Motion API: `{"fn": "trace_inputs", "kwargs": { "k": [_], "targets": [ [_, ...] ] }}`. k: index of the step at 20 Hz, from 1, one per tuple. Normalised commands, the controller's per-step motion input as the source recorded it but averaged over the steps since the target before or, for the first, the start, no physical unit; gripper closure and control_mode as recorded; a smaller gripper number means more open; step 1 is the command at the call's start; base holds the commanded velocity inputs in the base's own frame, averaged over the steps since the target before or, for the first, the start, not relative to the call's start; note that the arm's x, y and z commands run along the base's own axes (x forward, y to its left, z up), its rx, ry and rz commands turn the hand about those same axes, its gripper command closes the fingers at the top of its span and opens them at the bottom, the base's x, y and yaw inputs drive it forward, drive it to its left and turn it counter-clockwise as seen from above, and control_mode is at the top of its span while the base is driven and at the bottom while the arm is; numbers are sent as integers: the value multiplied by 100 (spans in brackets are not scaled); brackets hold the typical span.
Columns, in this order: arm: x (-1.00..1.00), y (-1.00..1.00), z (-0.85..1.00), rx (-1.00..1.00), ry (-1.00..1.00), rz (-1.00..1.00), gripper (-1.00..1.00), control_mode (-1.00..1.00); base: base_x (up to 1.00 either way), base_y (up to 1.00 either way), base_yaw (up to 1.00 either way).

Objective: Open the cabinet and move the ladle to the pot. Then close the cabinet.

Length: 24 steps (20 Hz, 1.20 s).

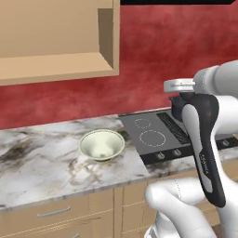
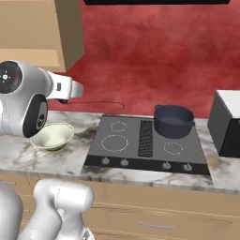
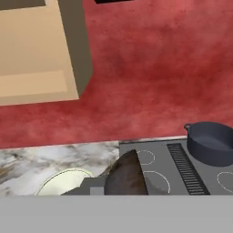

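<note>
The cabinet [image 1: 56,37] hangs on the wall with its tan inside showing; its door is out of frame. It also appears at the top left of the hand view [image 3: 36,54]. My gripper [image 2: 69,98] hovers above the counter's left part, shut on the ladle [image 3: 127,175], whose reddish-brown rounded end sits right in front of the hand camera. From the right base view the ladle [image 2: 101,102] is a thin dark line reaching right from the hand. The dark blue-grey pot [image 2: 173,121] stands on the cooktop's back right burner, well to the gripper's right, and is also in the hand view [image 3: 211,143].
A pale green bowl [image 1: 101,145] sits on the marble counter [image 1: 37,162] below the hand. The black cooktop [image 2: 140,140] lies to its right. A dark boxy appliance [image 2: 227,124] stands at the far right. Tan drawers [image 1: 56,211] run under the counter.
</note>
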Motion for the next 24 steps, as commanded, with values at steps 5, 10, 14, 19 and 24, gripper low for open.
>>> {"fn": "trace_inputs", "kwargs": {
  "k": [5,10,14,19,24],
  "targets": [
    [0,0,0,0,0,0,100,100,0,-52,-7],
    [0,0,0,0,0,0,100,100,0,-48,-5],
    [0,0,0,0,0,0,100,100,0,-49,-6],
    [0,0,0,0,0,0,100,100,9,-53,-2],
    [0,0,0,0,0,0,100,100,36,-47,0]
  ]
}}
